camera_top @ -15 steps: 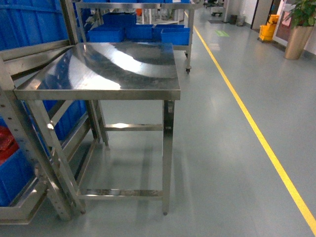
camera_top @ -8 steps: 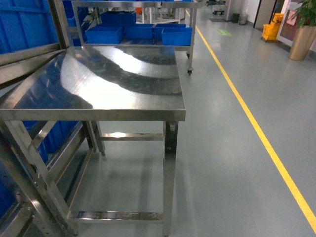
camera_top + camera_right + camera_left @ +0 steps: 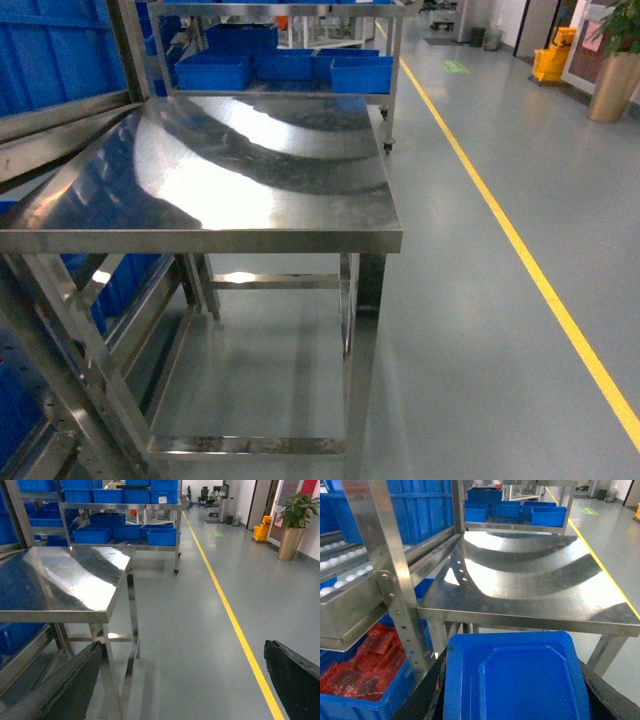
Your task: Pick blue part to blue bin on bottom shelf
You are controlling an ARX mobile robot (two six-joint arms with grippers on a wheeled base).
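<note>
Fingers [image 3: 60, 690] of the right gripper [image 3: 180, 685] sit spread wide, holding nothing. Left gripper is holding the blue part [image 3: 515, 680], close to its camera. Steel table [image 3: 230, 170] sits ahead; blue part is visible.

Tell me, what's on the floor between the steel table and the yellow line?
Just bare grey floor separates table and yellow line, in the head view.

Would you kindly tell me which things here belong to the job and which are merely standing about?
Job: blue part, held in the left gripper; blue bin, on the bottom shelf at left.
Standing about: steel table, far blue crates, mop bucket, planter.
</note>
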